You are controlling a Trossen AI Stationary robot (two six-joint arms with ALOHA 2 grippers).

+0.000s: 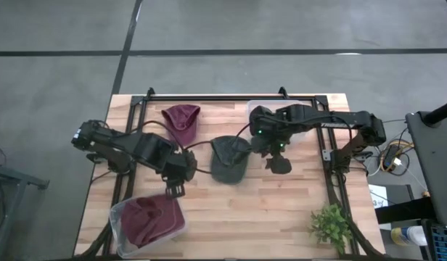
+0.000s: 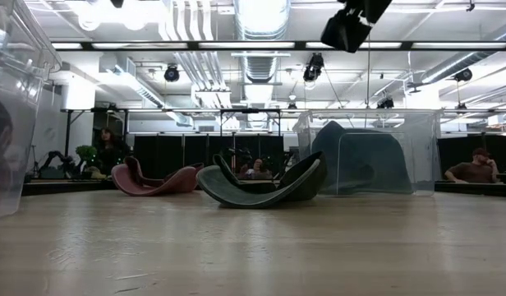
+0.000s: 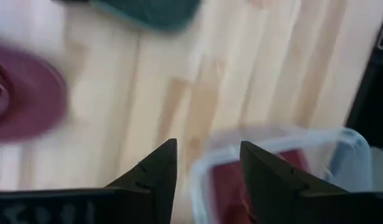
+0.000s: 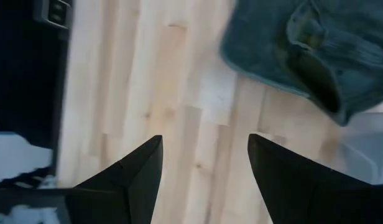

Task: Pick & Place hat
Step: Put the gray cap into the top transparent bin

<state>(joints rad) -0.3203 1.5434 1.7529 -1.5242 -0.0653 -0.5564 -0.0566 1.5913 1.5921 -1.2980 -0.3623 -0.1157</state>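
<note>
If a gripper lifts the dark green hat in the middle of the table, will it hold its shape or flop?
The dark green hat probably flops in part: its crown lies creased and collapsed in the right wrist view. Its brim curves up off the table in the low view, so that part seems stiffer. It looks like light fabric, likely to slide rather than roll if pushed.

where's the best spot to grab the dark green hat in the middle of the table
Probably the raised brim edge of the dark green hat, coming from above. In the low view it lies upside down, curled like a bowl with both ends lifted off the wooden table, so a finger could slip under the rim. The open right gripper is beside it; the left gripper is open by the bin.
</note>
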